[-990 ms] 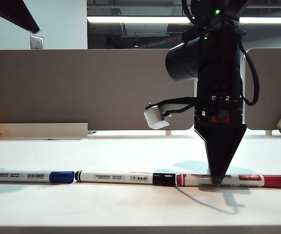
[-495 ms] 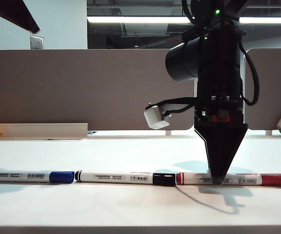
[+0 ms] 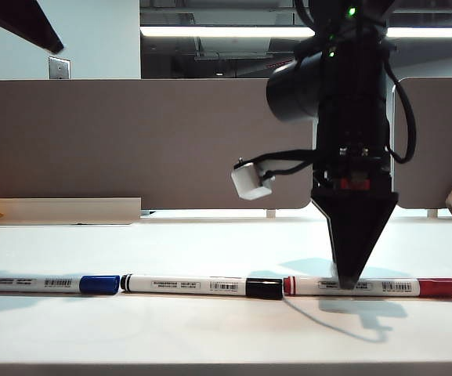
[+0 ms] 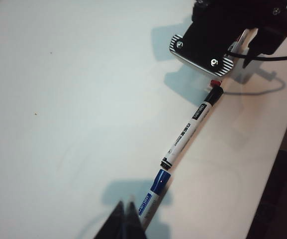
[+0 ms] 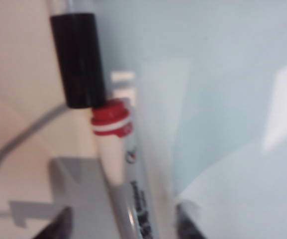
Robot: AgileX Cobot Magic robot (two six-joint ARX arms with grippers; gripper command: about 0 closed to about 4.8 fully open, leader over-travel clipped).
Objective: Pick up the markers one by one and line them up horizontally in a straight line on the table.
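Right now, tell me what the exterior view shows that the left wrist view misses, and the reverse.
Only the exterior view: the red marker's full length and red cap, with the right gripper down over its barrel, and the divider panels. Only the left wrist view: the brand labels on the blue and black markers. Both: the black marker in line on the table.
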